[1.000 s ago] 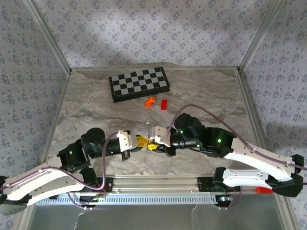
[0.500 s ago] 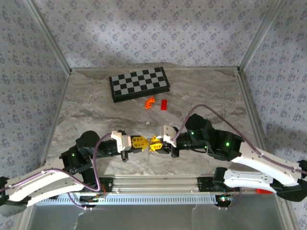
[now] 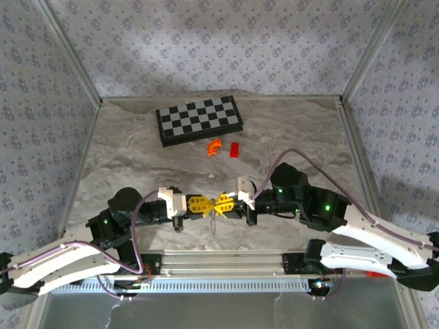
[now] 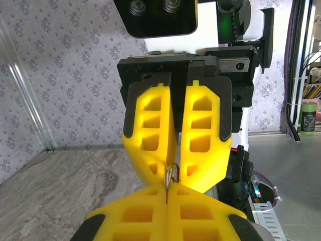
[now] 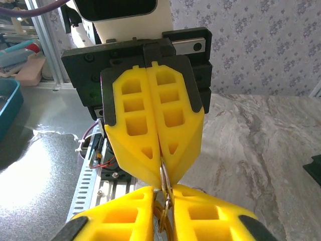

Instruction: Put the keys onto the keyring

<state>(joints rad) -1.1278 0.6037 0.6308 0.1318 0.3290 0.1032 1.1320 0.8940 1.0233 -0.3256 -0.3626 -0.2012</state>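
My two grippers meet tip to tip over the near middle of the table. The left gripper [image 3: 208, 205] [image 4: 167, 187] is shut, with the thin silvery ring of the keyring [image 4: 170, 173] [image 5: 164, 175] pinched edge-on between its yellow fingers. Facing it, the right gripper [image 3: 221, 203] [image 5: 164, 193] has closed on the same ring from the other side. A brass-coloured loop [image 5: 168, 221] sits deeper between the right fingers; I cannot tell whether it belongs to the keys. The keys themselves are hidden.
A black-and-white checkerboard [image 3: 199, 120] lies at the back of the table. An orange curved piece [image 3: 215, 146] and a red block [image 3: 234, 149] lie just in front of it. The metal rail [image 3: 219, 264] with the arm bases runs along the near edge.
The right gripper has risen a little and closed its fingers onto the ring. The left gripper has risen a little and turned slightly, tips still meeting the right's.
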